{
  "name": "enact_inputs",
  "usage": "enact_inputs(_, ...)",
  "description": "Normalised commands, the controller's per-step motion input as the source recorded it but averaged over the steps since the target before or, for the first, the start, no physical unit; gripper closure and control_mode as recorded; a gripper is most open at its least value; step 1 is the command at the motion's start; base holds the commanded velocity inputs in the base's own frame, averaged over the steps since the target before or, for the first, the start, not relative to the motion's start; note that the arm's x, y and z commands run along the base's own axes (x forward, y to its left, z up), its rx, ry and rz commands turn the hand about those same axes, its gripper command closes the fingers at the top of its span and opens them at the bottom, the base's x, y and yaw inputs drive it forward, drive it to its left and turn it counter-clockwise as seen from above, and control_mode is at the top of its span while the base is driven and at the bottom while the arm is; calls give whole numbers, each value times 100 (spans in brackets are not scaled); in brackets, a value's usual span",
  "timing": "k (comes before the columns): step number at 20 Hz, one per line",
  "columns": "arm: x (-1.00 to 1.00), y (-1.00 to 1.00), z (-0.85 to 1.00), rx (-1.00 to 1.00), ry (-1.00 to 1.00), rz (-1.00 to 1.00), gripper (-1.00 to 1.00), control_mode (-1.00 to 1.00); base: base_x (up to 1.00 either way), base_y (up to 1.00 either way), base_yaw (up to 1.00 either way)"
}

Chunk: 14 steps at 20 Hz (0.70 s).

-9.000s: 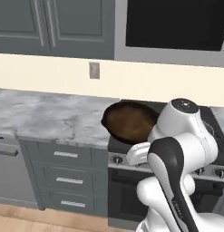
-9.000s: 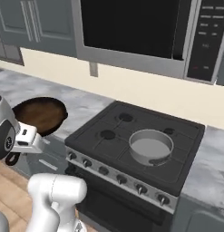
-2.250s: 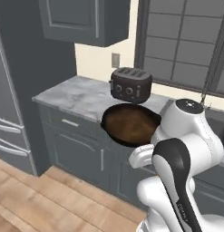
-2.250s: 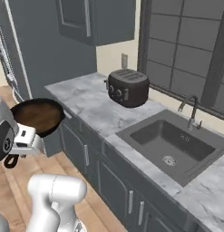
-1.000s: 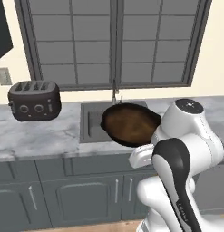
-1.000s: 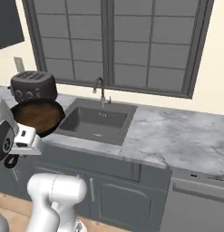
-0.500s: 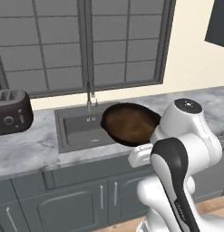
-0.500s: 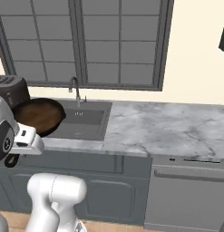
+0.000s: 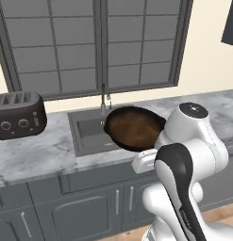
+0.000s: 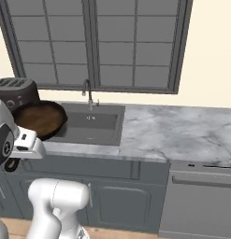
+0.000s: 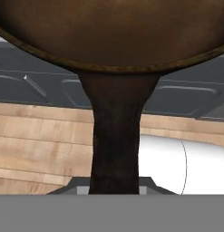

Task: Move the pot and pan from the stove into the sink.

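Clamped on the handle of the pan [image 11: 114, 136], my end effector [image 11: 114, 183] sits at the bottom of the hand view, with the dark handle running straight up from it into the round brown bowl; the finger tips themselves are hidden behind the handle.

I count one pan [image 9: 135, 128], one sink [image 9: 92, 132], one faucet [image 9: 104, 99] and one toaster [image 9: 18, 115]. From the left base view the pan hangs level in the air above the near right part of the sink, overlapping its front rim. From the right base view the pan [image 10: 39, 120] appears over the near left corner of the sink [image 10: 93, 123], just right of the toaster [image 10: 14, 93].

My arm [image 9: 186, 160] is folded up close to the base, with its white elbow high and the forearm reaching forward toward the sink. The wrist holds the pan out flat ahead of it. Below the pan, the hand view shows grey cabinet doors [image 11: 36, 84] and wooden floor [image 11: 41, 145].
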Motion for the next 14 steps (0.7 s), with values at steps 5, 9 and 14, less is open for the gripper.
enact_inputs(5,0,0,0,0,0,0,100,100,47,3,0)
enact_inputs(9,0,0,0,0,0,0,100,100,79,5,0)
enact_inputs(14,0,0,0,0,0,0,100,100,56,3,0)
